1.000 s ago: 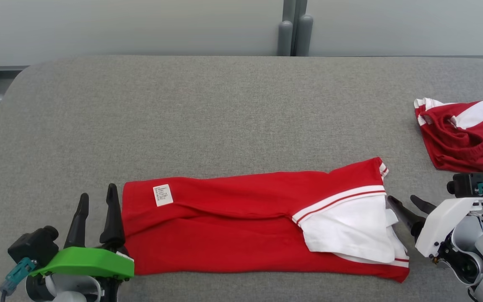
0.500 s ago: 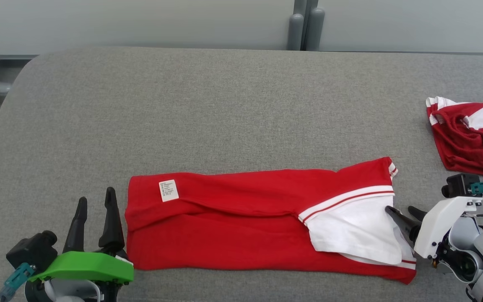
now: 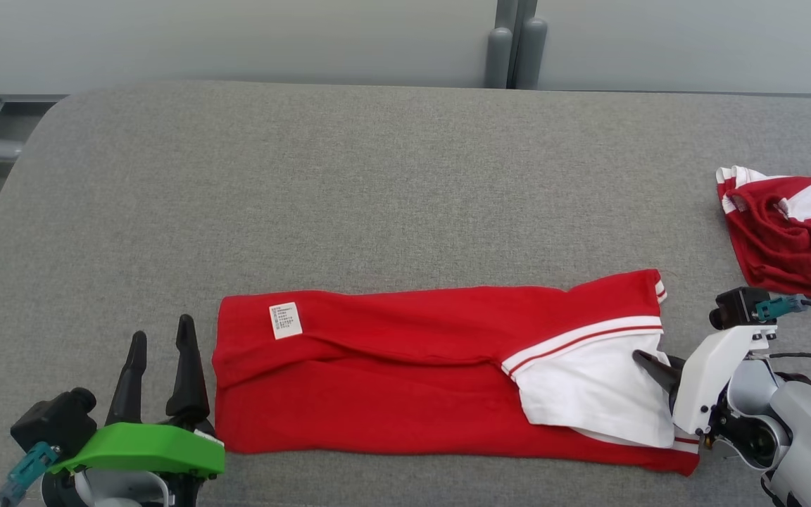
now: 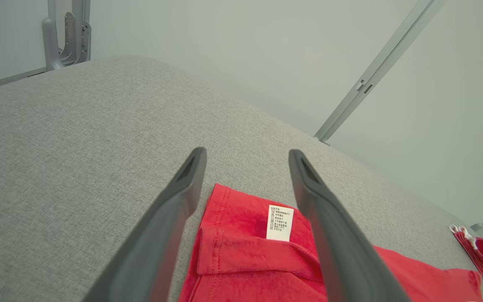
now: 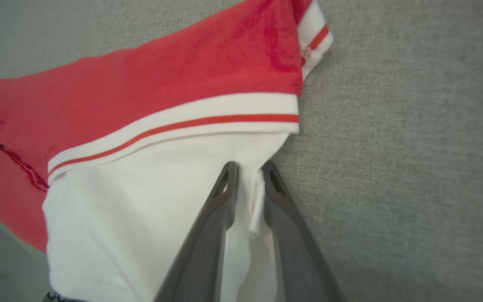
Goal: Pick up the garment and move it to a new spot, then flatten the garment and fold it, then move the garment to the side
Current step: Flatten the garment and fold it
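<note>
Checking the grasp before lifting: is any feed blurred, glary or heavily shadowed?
Head view: even light, sharp, no glare on the folded red-and-white fabric shirt, only faint shadows. Left wrist view: crisp, the white care label shows print. Right wrist view: soft throughout, the right end effector blurred up close.

A small white label [image 4: 279,223] lies flat on the red shirt [image 3: 377,380], close to the shirt's upper left corner as the head view shows it. The tag carries several short lines of dark print stacked one under another, running across its width from top to bottom. In the left wrist view, where it appears largest, it sits just above a fold of the red cloth. The characters are too small and soft to read in either view. No brand, number or sign can be made out on the shirt.
</note>
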{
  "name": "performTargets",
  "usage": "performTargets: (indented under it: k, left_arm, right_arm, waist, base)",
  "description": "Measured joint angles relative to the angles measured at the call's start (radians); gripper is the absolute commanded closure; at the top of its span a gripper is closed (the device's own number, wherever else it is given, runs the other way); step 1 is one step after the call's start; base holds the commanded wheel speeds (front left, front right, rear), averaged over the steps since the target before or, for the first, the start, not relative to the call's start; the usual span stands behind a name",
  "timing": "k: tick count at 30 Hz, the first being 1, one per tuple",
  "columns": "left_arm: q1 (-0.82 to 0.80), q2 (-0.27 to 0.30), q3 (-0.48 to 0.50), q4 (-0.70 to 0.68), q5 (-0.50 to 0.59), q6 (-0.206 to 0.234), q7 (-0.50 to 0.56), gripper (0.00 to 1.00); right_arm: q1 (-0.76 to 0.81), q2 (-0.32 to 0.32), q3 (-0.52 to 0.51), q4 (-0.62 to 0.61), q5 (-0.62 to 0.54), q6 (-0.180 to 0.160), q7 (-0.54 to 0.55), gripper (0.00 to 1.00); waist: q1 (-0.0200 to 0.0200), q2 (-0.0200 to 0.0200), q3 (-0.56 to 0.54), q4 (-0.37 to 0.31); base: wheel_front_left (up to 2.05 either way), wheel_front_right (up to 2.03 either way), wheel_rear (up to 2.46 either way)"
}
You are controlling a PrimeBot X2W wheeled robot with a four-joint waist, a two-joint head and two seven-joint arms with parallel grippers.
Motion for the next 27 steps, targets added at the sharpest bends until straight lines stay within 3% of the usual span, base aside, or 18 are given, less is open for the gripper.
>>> performTargets:
  k: [2, 17, 27]
  left_arm:
    - [0.002, 0.0, 0.0, 0.0, 0.0, 0.0, 0.0, 0.0]
    - [0.027, 0.002, 0.031, -0.02, 0.003, 0.009, 0.009, 0.0]
    - [0.035, 0.001, 0.044, -0.031, 0.003, 0.009, 0.009, 0.0]
  right_arm:
    - [0.0, 0.0, 0.01, 0.0, -0.001, 0.0, 0.001, 1.0]
    - [-0.048, -0.007, -0.006, -0.008, 0.025, 0.001, -0.038, 1.0]
    - [-0.084, -0.108, -0.037, -0.006, 0.028, 0.002, -0.052, 1.0]
  waist:
    - [0.0, 0.0, -0.002, 0.001]
    - [0.0, 0.0, -0.006, -0.021]
    - [0.0, 0.0, -0.005, -0.072]
  base:
    - [0.0, 0.0, 0.0]
    - [0.0, 0.0, 0.0]
    - [0.0, 0.0, 0.0]
